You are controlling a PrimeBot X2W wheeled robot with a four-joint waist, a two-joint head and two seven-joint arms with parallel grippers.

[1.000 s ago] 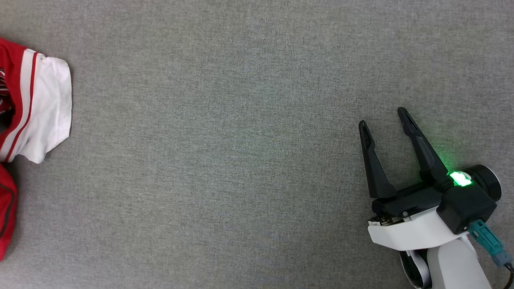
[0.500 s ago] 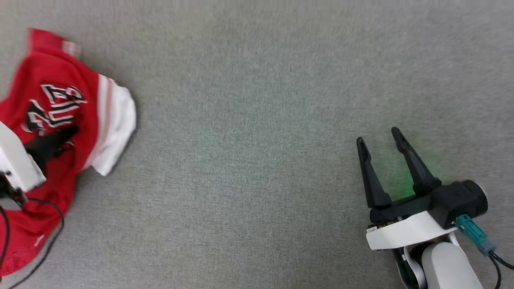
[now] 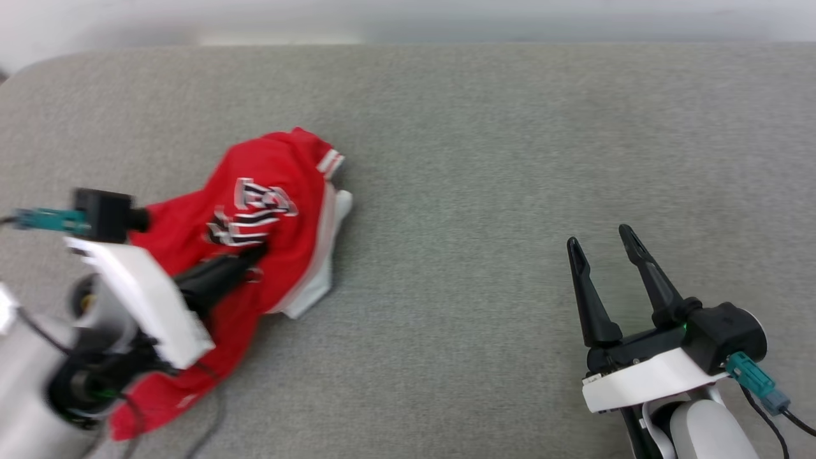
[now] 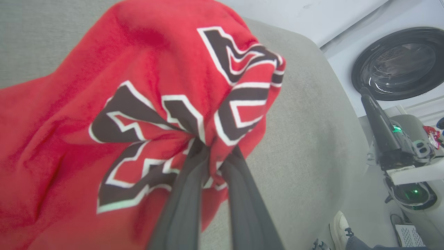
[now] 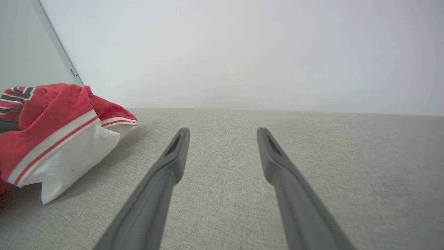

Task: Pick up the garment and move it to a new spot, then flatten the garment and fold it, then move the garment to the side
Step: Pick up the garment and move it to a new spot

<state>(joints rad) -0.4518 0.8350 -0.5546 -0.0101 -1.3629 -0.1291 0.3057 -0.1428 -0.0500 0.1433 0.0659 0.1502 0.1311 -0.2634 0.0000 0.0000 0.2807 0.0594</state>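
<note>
The garment [image 3: 274, 210], a red jersey with white sleeves and black white-outlined lettering, is held up bunched over the left of the grey table [image 3: 484, 159]. My left gripper [image 3: 258, 254] is shut on a pinch of its red cloth near the lettering. Up close in the left wrist view the garment [image 4: 104, 114] is gathered between my left gripper's [image 4: 215, 154] two dark fingers. My right gripper [image 3: 596, 236] hovers open at the lower right, well apart from the cloth. Seen from the right wrist, the garment [image 5: 52, 139] is to the left of my empty right gripper [image 5: 222, 133].
The table's rounded far edge [image 3: 191, 48] meets a pale wall. The left wrist view shows a washing machine door [image 4: 399, 66] beyond the table and a person's shoe [image 4: 341, 227] on the floor. Bare grey cloth surface lies between the garment and my right gripper.
The head camera has swung, bringing the garment and the left arm into the picture. My left gripper has shut on the garment. The right gripper stays open.
</note>
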